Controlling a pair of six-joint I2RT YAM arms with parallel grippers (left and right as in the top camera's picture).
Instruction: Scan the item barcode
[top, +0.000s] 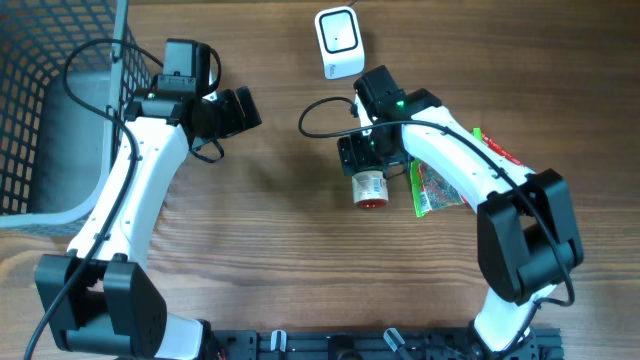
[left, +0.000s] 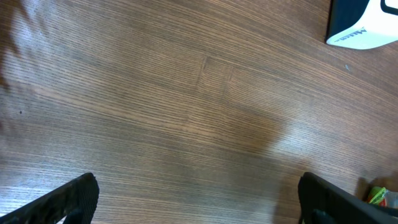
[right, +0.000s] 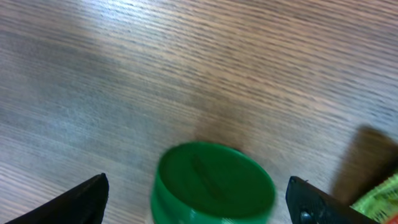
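White scanner (top: 338, 42) at the far edge of the wooden counter (top: 270, 230); everything else placed from it here.

Nearer than the scanner and slightly to its right in the overhead view: right hand (top: 368, 158), poised just over a small jar (top: 370, 188). Jar down on the counter, apparently on its side, with a pale body and a red end from overhead and a green lid (right: 211, 183) facing the wrist camera. Fingers (right: 74, 202) of that hand spread wide on either side of the lid, with bare wood showing between each fingertip and the jar, so clamped on nothing.

Further right of the scanner and nearer, partly under the right arm: green snack packet (top: 435, 190), flat on the counter, just beside the jar.

Left of the scanner, well apart from it: left hand (top: 238, 110), fingers (left: 62, 199) parted wide over bare wood, holding nothing.

Far left of the scanner: wire basket (top: 40, 110).
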